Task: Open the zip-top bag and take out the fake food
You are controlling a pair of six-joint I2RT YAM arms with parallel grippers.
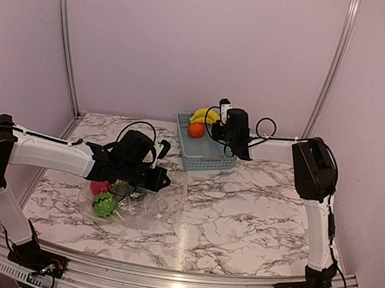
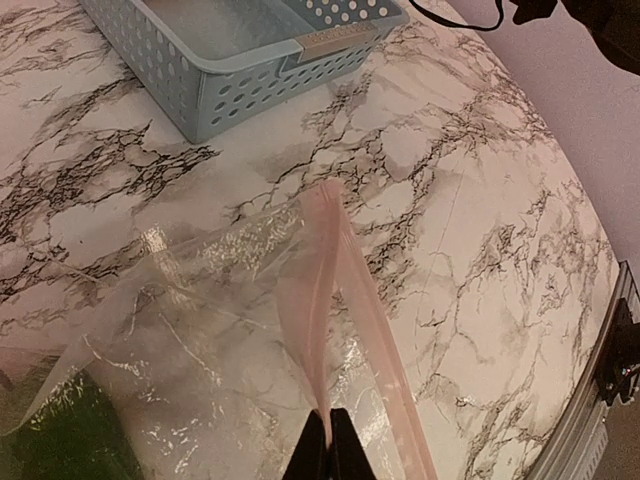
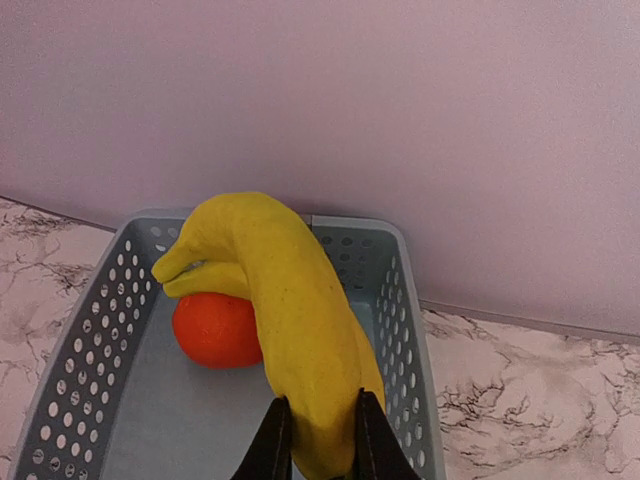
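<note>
The job is roughly half done, by my reading. The orange ball (image 3: 215,330) lies on the floor of the basket (image 3: 400,300). The banana (image 3: 290,300) is out of the zip-top bag (image 1: 144,211) too, pinched at one end between the fingers of the right gripper (image 3: 320,445) and hanging over the basket's far end. Whether its tip touches the ball I cannot tell. Left inside the bag are a pink-red fruit (image 1: 98,187), a green striped ball (image 1: 104,205) and a dark green piece (image 2: 75,440), clustered at the end away from the basket. The bag itself rests on the left part of the table (image 1: 239,219), near the basket but apart from it. The left gripper (image 2: 328,448) is pressed together on the zip strip (image 2: 320,300), lifting that edge into a ridge, and the mouth looks parted rather than sealed. The bag is thin, clear film, creased and glinting, with a pale pinkish strip. The toys are smooth, hard-looking plastic, the banana curved and the others rounded. The basket is light blue, rigid, with perforated walls, and the table has a slick marble pattern.
</note>
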